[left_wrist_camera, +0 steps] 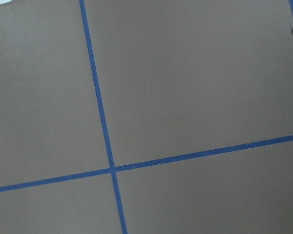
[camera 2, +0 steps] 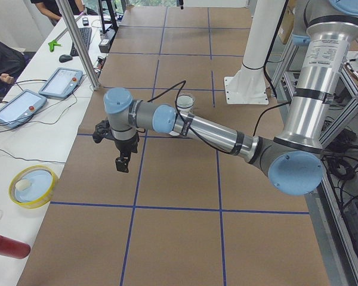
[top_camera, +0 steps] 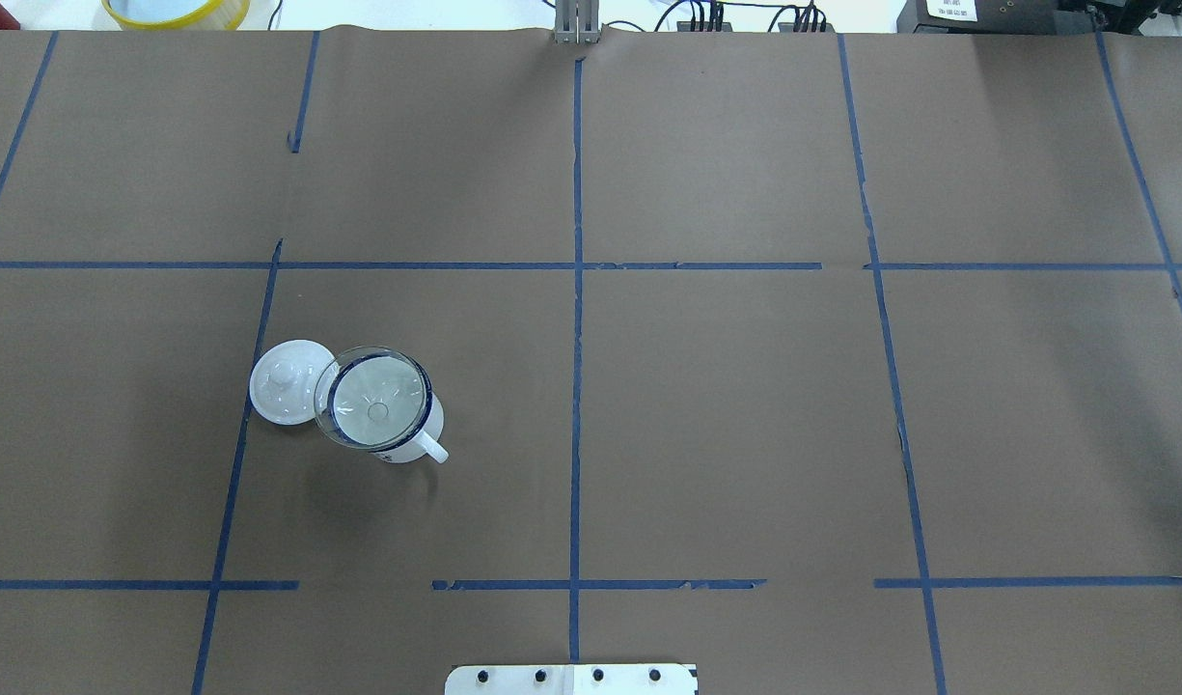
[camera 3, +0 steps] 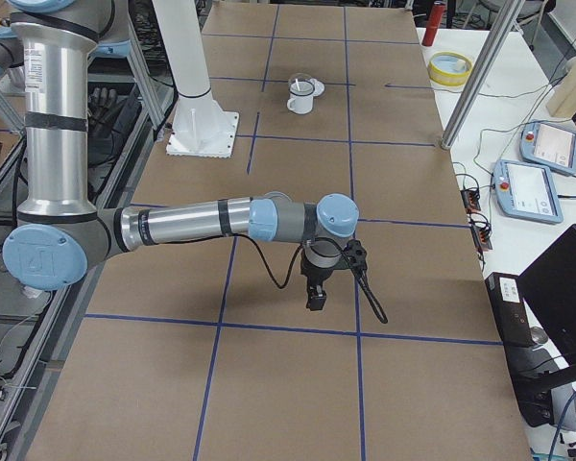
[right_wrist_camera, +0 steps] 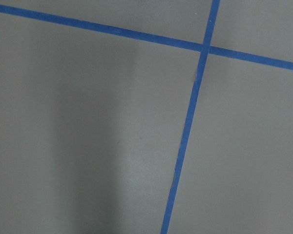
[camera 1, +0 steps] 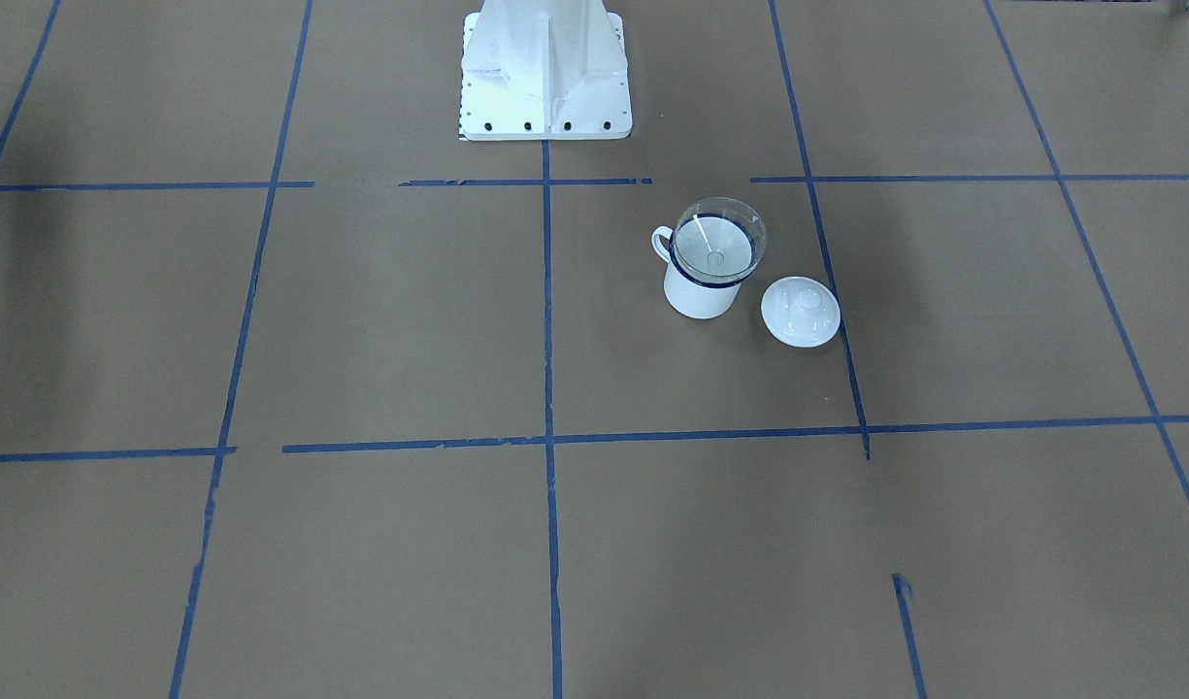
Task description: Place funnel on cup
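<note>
Funnel (camera 1: 718,243) sits spout-down in the cup (camera 1: 699,296), rim standing above the blue lip, so I judge the placing done. A lid (camera 1: 800,311) lies just beside the cup. My left claw (camera 2: 122,162) and right claw (camera 3: 316,293) hang well apart from the funnel. I cannot tell whether either is parted or closed.

Clear glossy funnel (camera 1: 718,233), white enamel cup (camera 1: 699,289)
</note>
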